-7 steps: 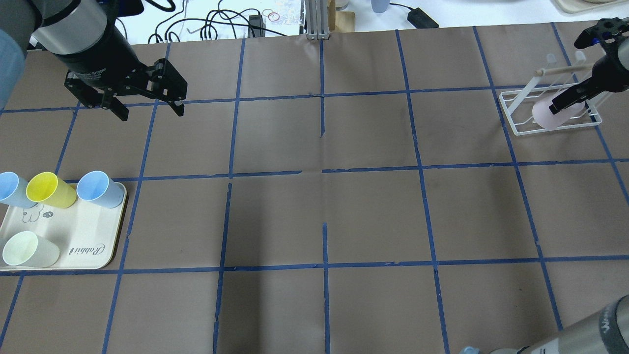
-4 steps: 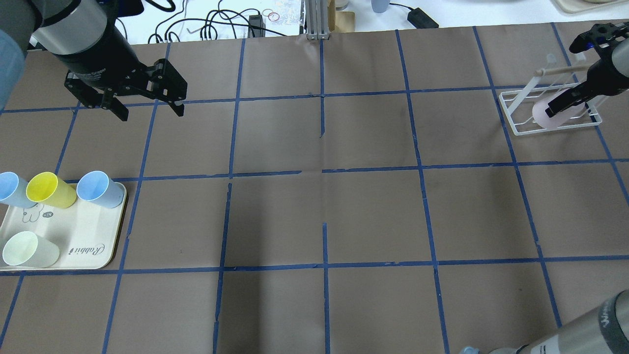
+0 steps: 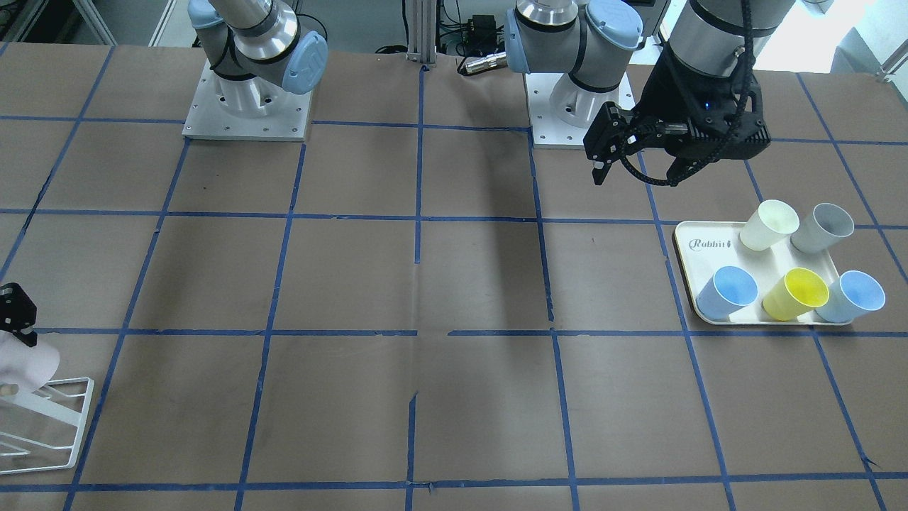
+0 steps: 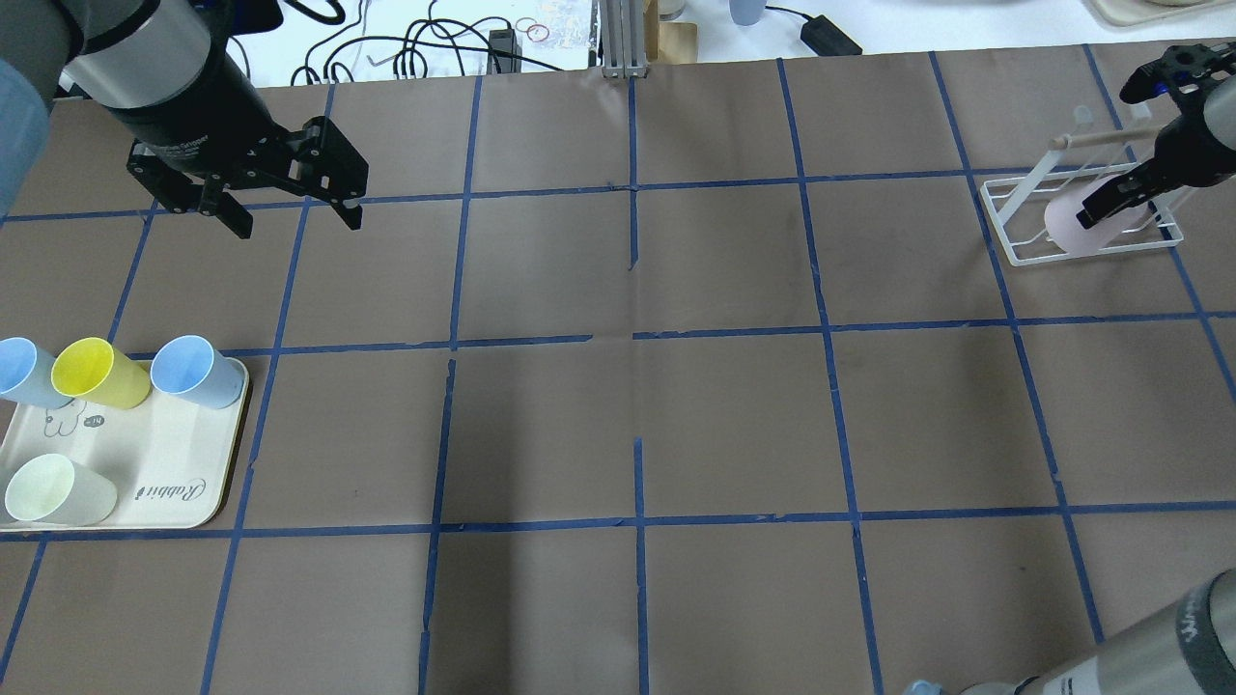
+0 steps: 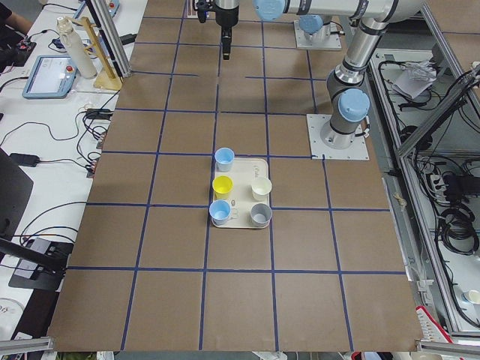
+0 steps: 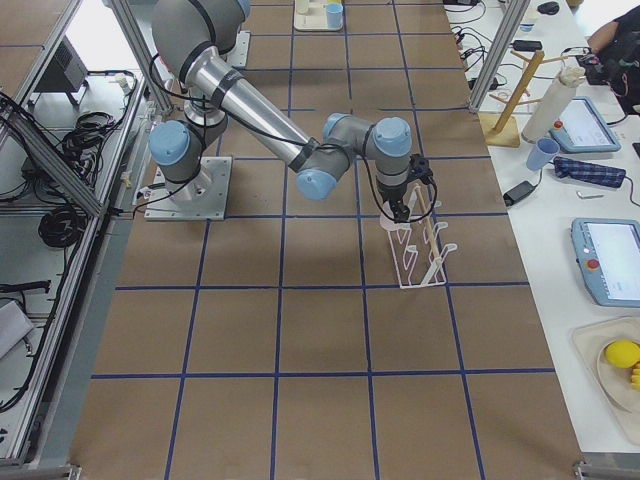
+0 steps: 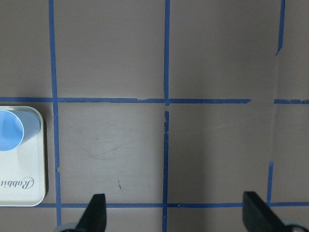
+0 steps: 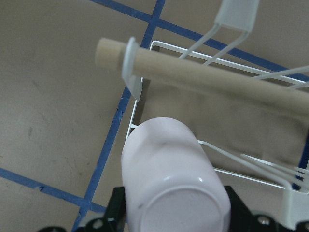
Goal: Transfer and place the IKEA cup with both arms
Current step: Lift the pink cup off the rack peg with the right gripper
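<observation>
The right gripper point(image 4: 1103, 207) grips the pink IKEA cup point(image 4: 1066, 232), tilted over the white wire rack point(image 4: 1012, 220) near the worktop's point(image 4: 734, 415) far right corner, while the left gripper point(image 4: 296, 224) hangs spread wide near the far left corner, well apart from the tray point(image 4: 179, 478) of cups at the left edge.

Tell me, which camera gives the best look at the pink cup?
The right wrist camera: the pink cup looms large, bottom toward the lens. Overhead shows it small, partly behind the right tool; the front view catches a good part of it at the left edge.
</observation>
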Controlling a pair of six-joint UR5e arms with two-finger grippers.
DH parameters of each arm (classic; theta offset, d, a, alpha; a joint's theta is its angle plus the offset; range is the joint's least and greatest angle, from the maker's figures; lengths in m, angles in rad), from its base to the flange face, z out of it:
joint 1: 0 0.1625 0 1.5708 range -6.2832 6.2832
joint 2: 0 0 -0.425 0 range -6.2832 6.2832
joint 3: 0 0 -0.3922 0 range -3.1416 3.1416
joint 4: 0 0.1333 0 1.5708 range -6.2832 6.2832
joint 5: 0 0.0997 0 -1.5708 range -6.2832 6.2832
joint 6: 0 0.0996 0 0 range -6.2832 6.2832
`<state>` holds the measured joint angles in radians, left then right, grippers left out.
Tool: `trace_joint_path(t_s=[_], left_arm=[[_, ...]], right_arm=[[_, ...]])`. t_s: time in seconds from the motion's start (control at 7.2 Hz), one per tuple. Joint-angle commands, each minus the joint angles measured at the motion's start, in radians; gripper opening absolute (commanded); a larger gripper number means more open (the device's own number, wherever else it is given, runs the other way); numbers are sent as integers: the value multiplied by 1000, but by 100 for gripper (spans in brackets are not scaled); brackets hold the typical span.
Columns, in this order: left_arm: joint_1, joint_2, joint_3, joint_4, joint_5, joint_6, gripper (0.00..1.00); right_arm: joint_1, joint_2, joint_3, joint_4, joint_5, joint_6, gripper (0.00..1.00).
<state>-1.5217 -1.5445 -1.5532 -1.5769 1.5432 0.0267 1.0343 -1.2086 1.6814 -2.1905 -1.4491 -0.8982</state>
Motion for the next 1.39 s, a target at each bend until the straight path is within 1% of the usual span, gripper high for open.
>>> trace_joint_path(t_s=[0.0,0.14,0.42,0.56,0.83,1.25], left_arm=[[0,3,-1,0,0,2,100],[0,1,-1,0,0,2,100],[0,0,2,0,0,2,100],[0,0,2,0,0,2,100],[0,1,2,0,0,2,100],[2,4,2,0,-2,2,100]], right_arm=[[0,-8,-2,0,-1,-1,6],[1,-8,-15,2,-1,-1,0],[1,-35,-43,27,-11,-1,0],[1,-72,-45,73,-13,-1,0],[1,-135,-45,107,-17,1,0],[3,-242,-45,204,-16,2,0]])
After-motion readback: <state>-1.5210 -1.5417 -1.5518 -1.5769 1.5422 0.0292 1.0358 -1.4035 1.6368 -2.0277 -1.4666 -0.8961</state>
